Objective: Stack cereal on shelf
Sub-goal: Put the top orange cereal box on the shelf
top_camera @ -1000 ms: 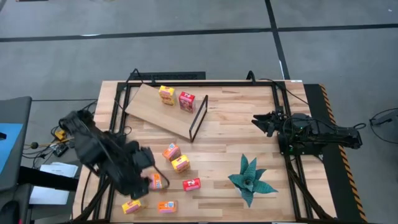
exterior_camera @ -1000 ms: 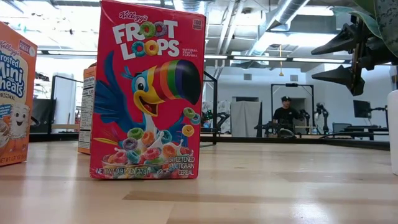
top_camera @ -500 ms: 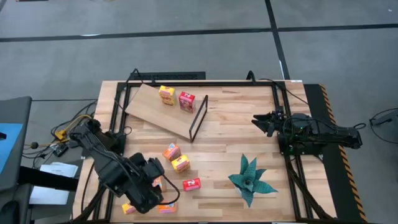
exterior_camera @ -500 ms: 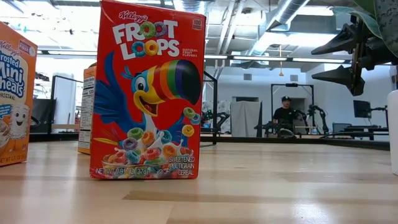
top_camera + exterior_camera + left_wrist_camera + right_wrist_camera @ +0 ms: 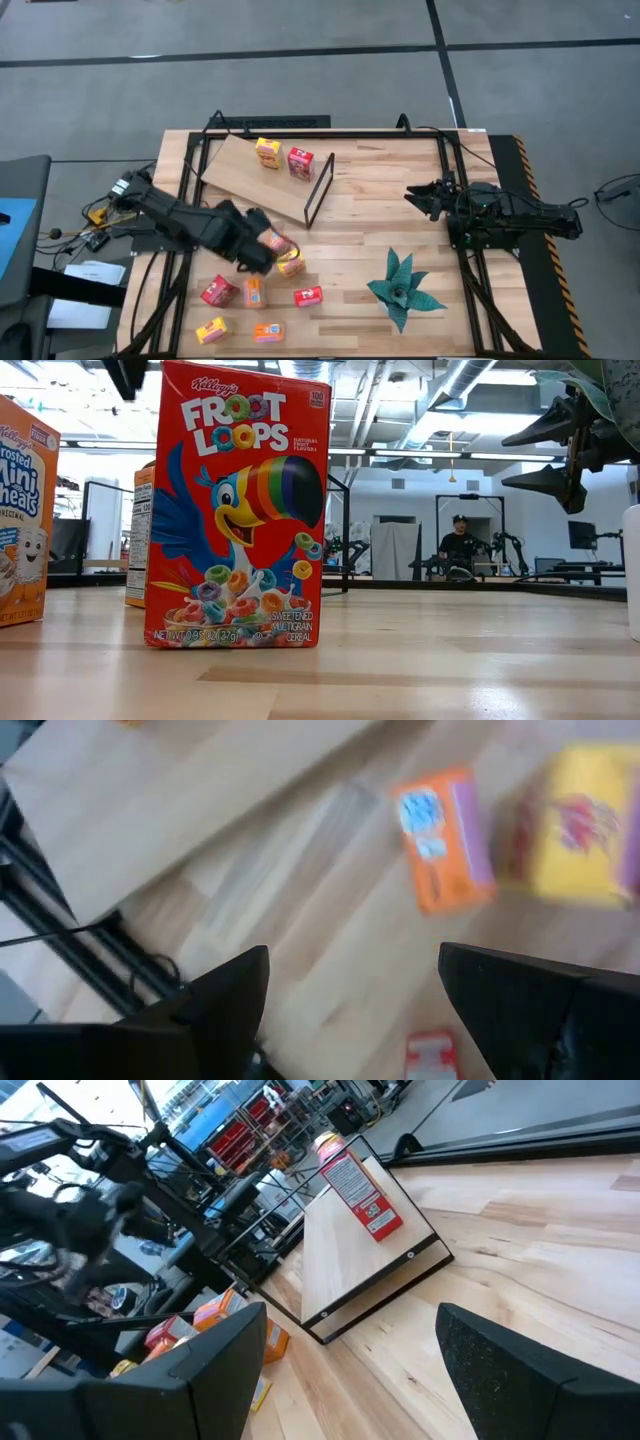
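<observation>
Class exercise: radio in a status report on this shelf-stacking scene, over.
Left pincer open, empty, above orange cereal box. Right pincer open, idle at table's right side. Two boxes on shelf. Nothing blocking.

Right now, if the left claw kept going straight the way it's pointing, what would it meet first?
Probably the small orange cardboard cereal box lying on the slatted wooden tabletop. The open left claw points at it, with a yellow box beside it. Depth is unclear, so it might meet the tabletop first.

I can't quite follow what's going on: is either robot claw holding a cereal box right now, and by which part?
Neither. The left gripper is open above the loose cereal boxes; the right gripper waits open and empty.
</observation>
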Robot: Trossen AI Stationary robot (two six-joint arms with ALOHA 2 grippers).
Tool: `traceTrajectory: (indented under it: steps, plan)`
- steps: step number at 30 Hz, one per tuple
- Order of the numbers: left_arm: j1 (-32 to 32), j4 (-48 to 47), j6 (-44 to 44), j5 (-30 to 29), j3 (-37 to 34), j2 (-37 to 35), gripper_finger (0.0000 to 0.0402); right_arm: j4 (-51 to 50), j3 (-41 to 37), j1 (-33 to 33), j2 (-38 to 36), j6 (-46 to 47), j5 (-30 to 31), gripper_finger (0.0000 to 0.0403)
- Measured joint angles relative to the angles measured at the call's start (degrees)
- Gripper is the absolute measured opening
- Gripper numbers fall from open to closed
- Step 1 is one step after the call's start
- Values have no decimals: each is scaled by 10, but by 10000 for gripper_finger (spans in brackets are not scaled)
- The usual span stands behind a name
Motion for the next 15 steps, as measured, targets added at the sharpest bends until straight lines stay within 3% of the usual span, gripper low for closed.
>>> traceTrajectory:
  steps: [6,15]
  plan:
    - [37,97,38,-6,-35,-12,281,0,0,0,0,1,0,317]
    - [85,173,95,38,-73,-10,305,0,0,0,0,1,-4,317]
